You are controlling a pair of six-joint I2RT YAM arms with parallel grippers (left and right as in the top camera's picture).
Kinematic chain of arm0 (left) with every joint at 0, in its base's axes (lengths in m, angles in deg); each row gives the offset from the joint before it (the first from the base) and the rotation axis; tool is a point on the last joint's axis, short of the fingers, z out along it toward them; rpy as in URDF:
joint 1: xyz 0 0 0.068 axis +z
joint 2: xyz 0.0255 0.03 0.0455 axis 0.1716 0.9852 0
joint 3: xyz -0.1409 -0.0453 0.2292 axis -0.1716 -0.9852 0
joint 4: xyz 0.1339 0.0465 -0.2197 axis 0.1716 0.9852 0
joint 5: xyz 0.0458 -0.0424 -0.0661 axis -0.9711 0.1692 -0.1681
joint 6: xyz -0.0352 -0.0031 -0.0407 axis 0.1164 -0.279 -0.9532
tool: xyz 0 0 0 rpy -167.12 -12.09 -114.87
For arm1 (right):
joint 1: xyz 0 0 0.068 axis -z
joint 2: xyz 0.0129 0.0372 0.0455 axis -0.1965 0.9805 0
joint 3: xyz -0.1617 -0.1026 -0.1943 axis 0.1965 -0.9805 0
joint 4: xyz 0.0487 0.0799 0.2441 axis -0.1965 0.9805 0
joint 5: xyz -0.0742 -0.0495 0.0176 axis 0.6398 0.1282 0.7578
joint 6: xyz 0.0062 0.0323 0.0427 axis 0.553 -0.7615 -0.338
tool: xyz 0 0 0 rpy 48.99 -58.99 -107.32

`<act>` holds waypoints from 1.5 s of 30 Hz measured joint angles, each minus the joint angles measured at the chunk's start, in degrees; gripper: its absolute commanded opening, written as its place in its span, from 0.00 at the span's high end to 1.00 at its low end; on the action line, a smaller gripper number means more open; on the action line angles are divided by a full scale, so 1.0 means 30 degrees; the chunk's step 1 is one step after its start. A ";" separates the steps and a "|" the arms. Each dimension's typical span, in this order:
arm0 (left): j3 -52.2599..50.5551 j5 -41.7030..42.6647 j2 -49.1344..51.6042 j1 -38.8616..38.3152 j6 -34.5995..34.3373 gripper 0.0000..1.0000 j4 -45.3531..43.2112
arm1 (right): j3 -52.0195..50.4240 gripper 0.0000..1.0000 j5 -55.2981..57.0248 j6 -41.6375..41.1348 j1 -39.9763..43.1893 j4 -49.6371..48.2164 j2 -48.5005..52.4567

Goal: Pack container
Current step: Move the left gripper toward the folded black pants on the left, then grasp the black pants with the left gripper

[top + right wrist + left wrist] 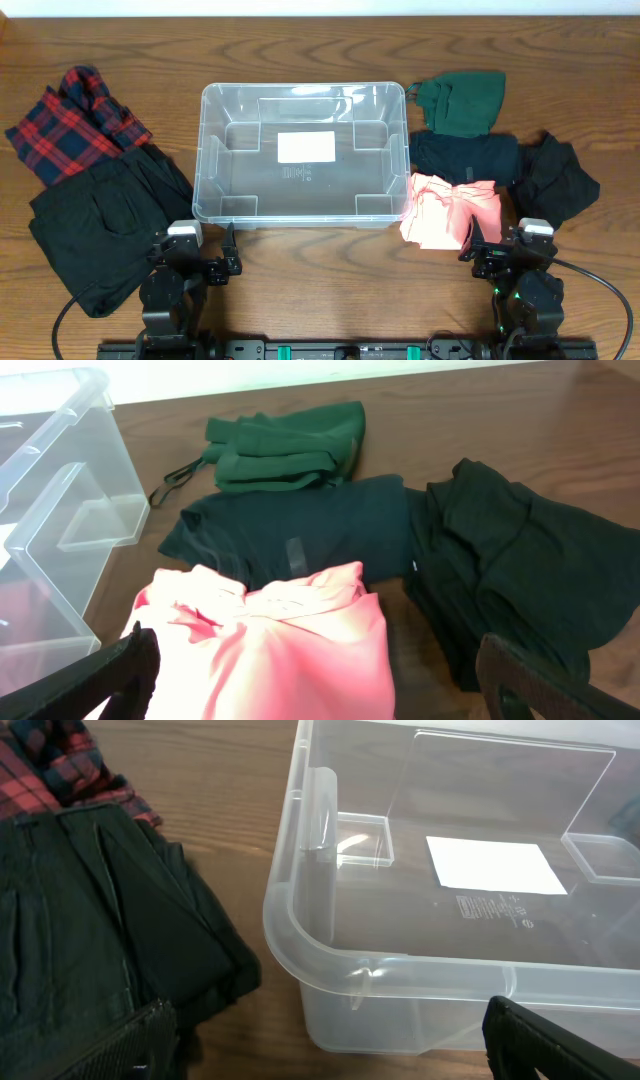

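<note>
The clear plastic container (215,150) stands in the middle of the table with only a white label (306,147) on its bottom; its near left corner fills the left wrist view (300,935). My left gripper (200,262) is open and empty near the front edge, in front of the container's left corner. My right gripper (510,255) is open and empty just in front of a pink garment (450,210), which lies below its fingers in the right wrist view (280,650).
Left of the container lie a red plaid shirt (70,120) and black trousers (100,215). To its right lie a folded green garment (462,100), a black shirt (465,158) and another black garment (555,180).
</note>
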 measured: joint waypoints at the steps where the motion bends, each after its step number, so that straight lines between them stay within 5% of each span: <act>1: 0.0000 0.0000 0.0000 0.0000 -0.0007 0.02 0.0000 | 0.0000 0.01 -0.0007 0.0000 0.0000 0.0000 0.0000; 15: -0.0073 0.0503 0.0000 0.0000 -0.0197 0.02 -0.0393 | 0.0000 0.01 -0.0007 0.0000 0.0000 0.0000 0.0000; 23: 0.0408 0.0772 0.0867 0.0000 -0.3730 0.02 -0.1144 | 0.0000 0.01 -0.0015 0.0000 0.0000 0.0007 0.0000; 36: 1.4892 -0.1384 1.3588 0.0007 -0.6426 0.02 0.2004 | -0.0015 0.01 -0.0036 0.0000 0.0000 -0.0029 -0.0015; 45: 1.8549 -0.4000 1.6917 0.1763 -0.6674 0.02 0.6003 | -0.0015 0.01 -0.0022 0.0000 0.0000 -0.0029 -0.0022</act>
